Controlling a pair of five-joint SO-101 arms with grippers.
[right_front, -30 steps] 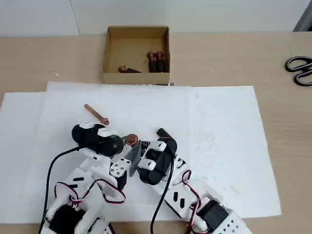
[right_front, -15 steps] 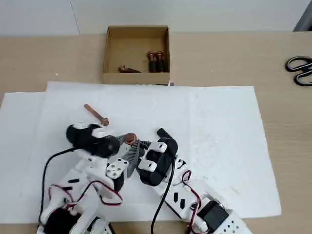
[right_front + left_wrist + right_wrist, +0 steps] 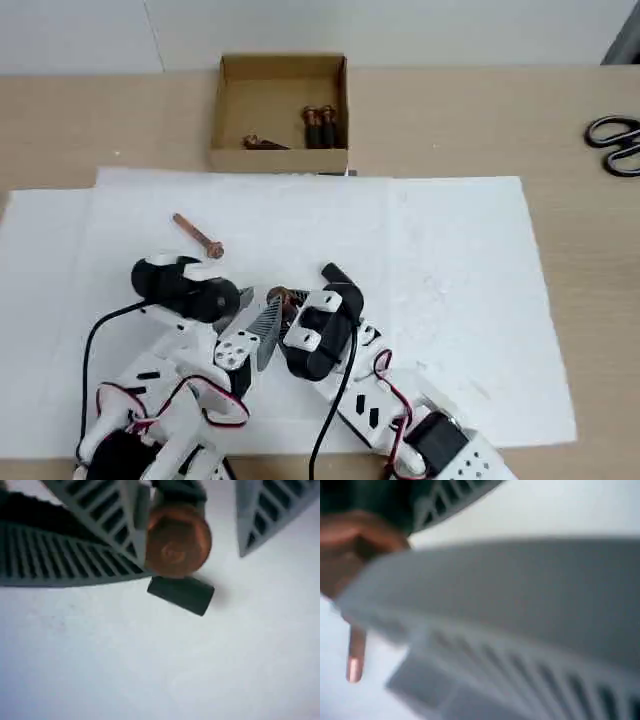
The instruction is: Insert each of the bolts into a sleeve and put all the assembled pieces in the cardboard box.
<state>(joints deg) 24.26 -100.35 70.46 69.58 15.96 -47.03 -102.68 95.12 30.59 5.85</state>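
**Bolt in sleeve, left jaws wide**

The left gripper [image 3: 192,560] had its jaws spread around the bolt [image 3: 177,542]. The bolt's copper head touched one jaw and stood clear of the other. The sleeve [image 3: 181,594] sat on the bolt's shank, right under the head. The right gripper [image 3: 290,305] held the bolt. A spare bolt [image 3: 197,235] lay near the bolt on its box side. The box [image 3: 280,160], holding finished pieces, was well apart from the bolt.

With the right gripper holding the bolt, it was unlikely to tip or drop.

Compared with a second ago, the left arm had drawn back from the bolt. The bolt had shifted slightly toward the right arm, and the spare bolt had not moved.
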